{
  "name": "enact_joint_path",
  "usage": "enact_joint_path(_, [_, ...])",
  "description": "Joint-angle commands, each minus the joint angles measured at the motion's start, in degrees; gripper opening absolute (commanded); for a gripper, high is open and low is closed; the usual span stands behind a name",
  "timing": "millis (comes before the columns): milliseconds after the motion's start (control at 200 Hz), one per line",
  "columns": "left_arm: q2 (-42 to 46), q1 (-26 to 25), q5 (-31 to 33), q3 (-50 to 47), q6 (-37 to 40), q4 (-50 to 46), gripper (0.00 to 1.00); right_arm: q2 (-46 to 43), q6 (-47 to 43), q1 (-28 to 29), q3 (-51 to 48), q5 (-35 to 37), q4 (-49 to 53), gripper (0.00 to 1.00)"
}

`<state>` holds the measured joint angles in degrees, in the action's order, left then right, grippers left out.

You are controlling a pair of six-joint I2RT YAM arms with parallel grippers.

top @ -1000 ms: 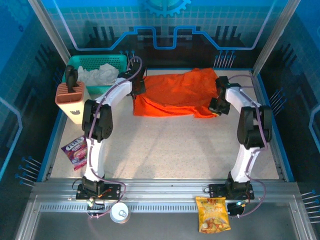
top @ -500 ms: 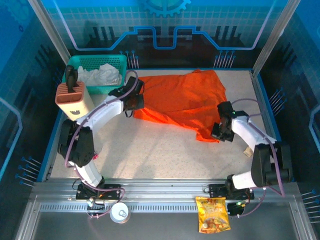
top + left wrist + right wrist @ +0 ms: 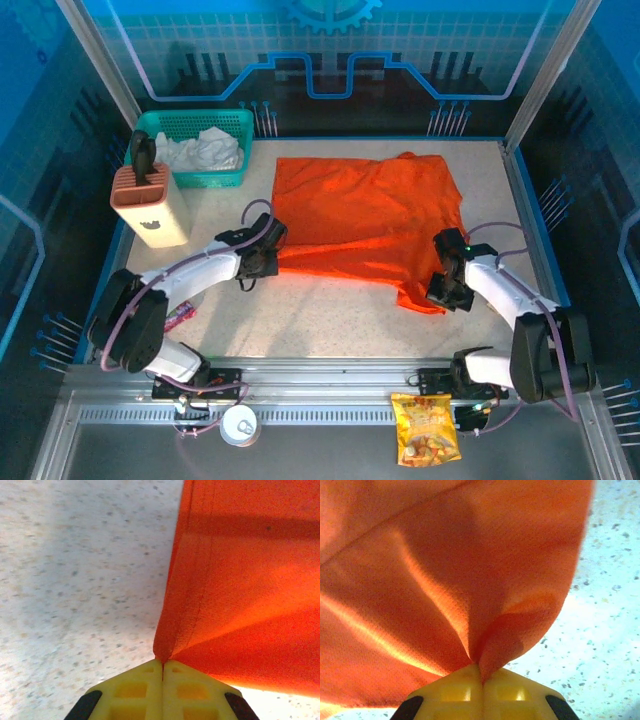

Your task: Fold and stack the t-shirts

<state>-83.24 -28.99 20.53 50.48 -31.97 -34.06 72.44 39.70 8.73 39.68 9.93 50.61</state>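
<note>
Speckled white table (image 3: pixel 330 320) holds a bright orange t-shirt (image 3: pixel 370 215), spread wide and a bit wrinkly, toward 12 o'clock. The left gripper (image 3: pixel 162 666) pinches its 7 o'clock corner tight, and the right gripper (image 3: pixel 481 672) pinches its 5 o'clock corner.

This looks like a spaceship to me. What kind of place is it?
Probably a robot practice booth. Blue panels wall in the table, a left arm and right arm are bolted to a metal rail, and an orange t-shirt lies out for folding.
</note>
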Motion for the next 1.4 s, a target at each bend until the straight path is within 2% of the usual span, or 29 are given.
enact_joint_path(0, [3.59,-0.09,5.43,-0.64,-2.22,-5.58,0.00,-2.07,1.51,0.88,2.20,3.88,4.85,0.00])
enact_joint_path(185, [5.12,0.16,4.95,0.28,-1.53,-9.72,0.00,-2.12,0.90,0.88,2.20,3.07,5.07,0.00])
enact_joint_path(380, [4.75,0.00,-1.27,-3.29,-3.50,-9.38,0.00,0.31,0.28,2.82,1.99,1.00,4.43,0.00])
enact_joint_path(440, [4.76,-0.10,-2.43,-4.69,-4.55,-9.22,0.00,0.25,0.35,3.28,1.85,0.06,4.34,0.10])
enact_joint_path(505, [5.36,-0.10,-3.13,-5.58,-5.52,-9.58,0.28,-0.89,0.06,3.49,2.34,-0.70,4.79,0.30])
enact_joint_path(530, [5.81,-0.18,-3.38,-5.57,-5.72,-9.88,0.36,-1.58,-0.04,3.53,3.00,-0.60,5.27,0.41])
enact_joint_path(615, [7.89,-0.14,-3.41,-4.05,-5.40,-11.44,0.54,-4.32,-1.35,3.36,7.13,0.98,7.34,0.60])
enact_joint_path(730, [9.23,-0.19,-0.97,3.01,-2.78,-15.93,0.75,-4.19,-5.28,1.20,16.42,2.87,9.20,0.76])
enact_joint_path(876, [5.65,-0.17,1.81,14.31,2.29,-18.80,0.94,4.99,-13.25,-4.49,29.17,1.12,5.76,0.80])
enact_joint_path(966, [-0.60,-0.19,0.88,21.93,5.18,-17.68,0.99,14.85,-18.96,-8.42,38.43,-2.24,2.19,0.80])
enact_joint_path(1091, [-11.86,-0.01,-5.51,31.47,8.31,-12.76,0.99,30.97,-24.31,-12.39,52.78,-10.13,-1.31,0.80])
enact_joint_path(1136, [-16.50,-0.01,-7.93,35.02,8.74,-11.58,0.99,36.58,-25.33,-13.30,57.95,-13.17,-2.32,0.79])
enact_joint_path(1181, [-20.90,-0.01,-10.09,38.46,8.72,-10.63,0.88,41.92,-26.41,-14.08,63.03,-15.90,-3.18,0.78])
enact_joint_path(1336, [-32.28,-0.01,-13.82,46.21,8.06,-6.76,0.18,58.45,-28.75,-15.32,80.83,-19.88,-2.50,0.76])
enact_joint_path(1396, [-36.17,0.01,-14.10,48.80,7.80,-6.80,0.00,64.69,-29.23,-15.58,87.86,-20.90,-0.55,0.75])
